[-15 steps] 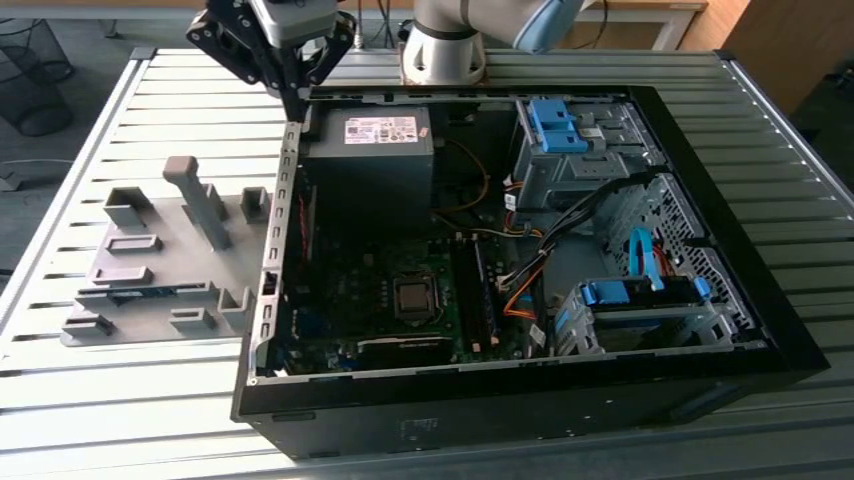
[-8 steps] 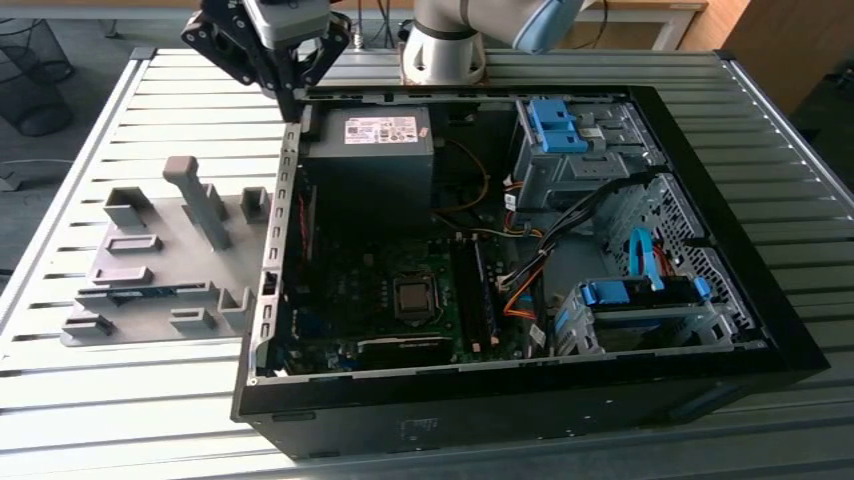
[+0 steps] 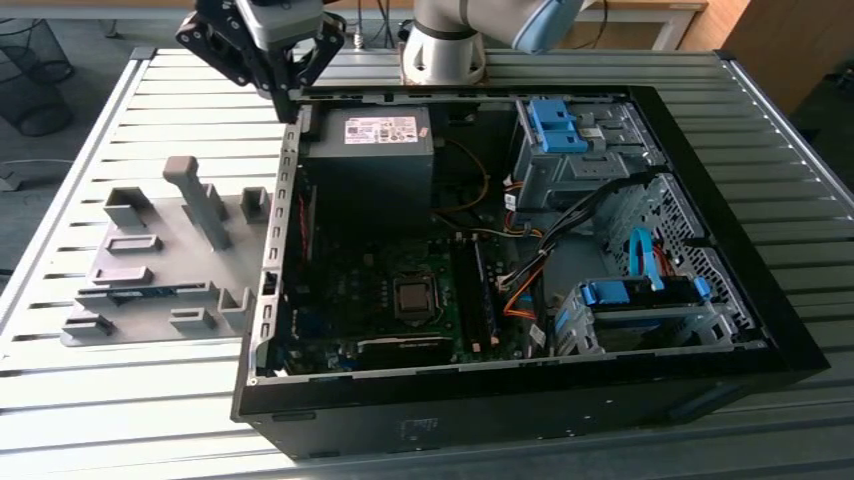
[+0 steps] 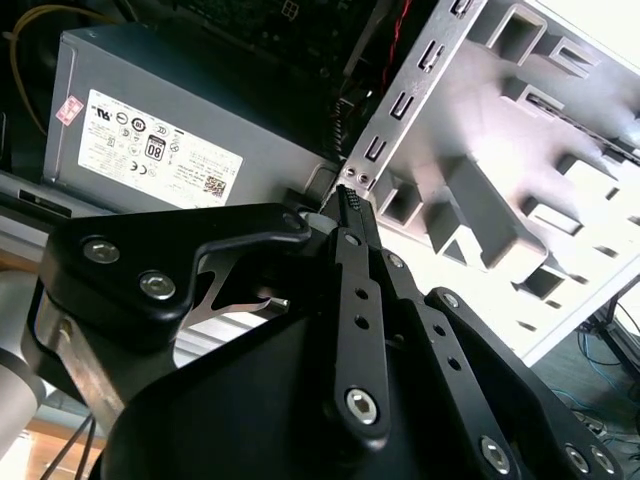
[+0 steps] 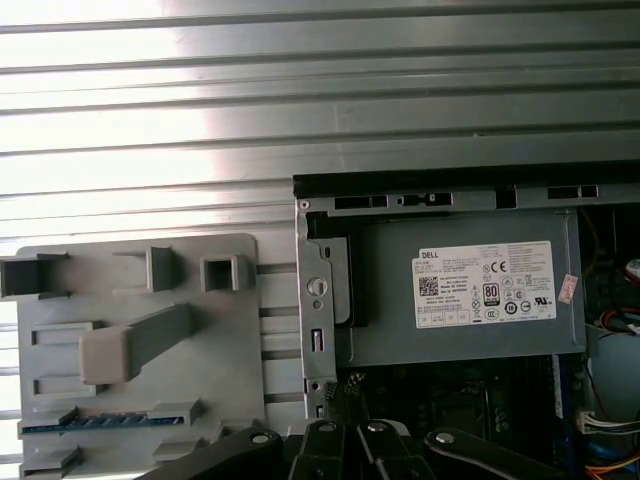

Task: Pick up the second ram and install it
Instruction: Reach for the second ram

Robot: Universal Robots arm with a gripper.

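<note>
**Shut Fingers over Case Corner, Stick Parked in Holder**

Nearest and largest, computer case: lies flat, lidless, for reach from above. Beside it on the exterior view's left, pale grey holder: props parts up for pinching. Over the case's far left corner, gripper: hangs pinched narrow, apparently holding nothing. Well apart, in the holder's near slot, second ram: rests on edge.

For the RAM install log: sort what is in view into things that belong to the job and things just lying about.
Job:
- second ram, lying in the grey holder tray
- claw
- open computer case
- motherboard

Lying about:
- power supply
- blue drive brackets
- slatted table
</note>
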